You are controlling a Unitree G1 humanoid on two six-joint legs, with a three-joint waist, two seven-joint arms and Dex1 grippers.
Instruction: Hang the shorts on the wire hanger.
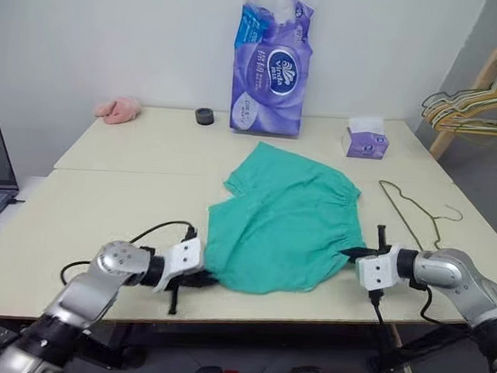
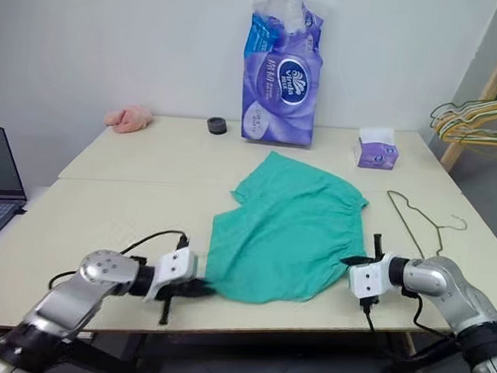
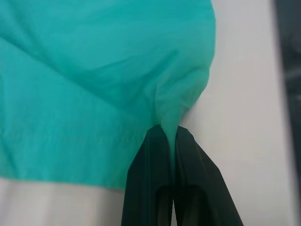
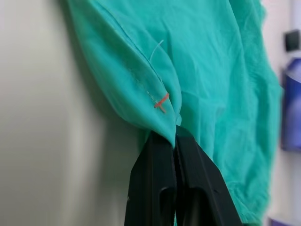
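Already both grippers are clamped on the shorts [image 1: 284,223]: the left gripper [image 1: 201,277] pinches a fold at the near left corner, the right gripper [image 1: 352,253] pinches the waistband at the near right edge. Between them the shorts lie spread on the table [image 1: 111,194], long axis running from the near edge back and rightward, gathered waistband at the far right. The wire hanger [image 1: 413,211] rests flat just beside them, hook toward the right, untouched; I judge only the grasp done, threading and hanging left
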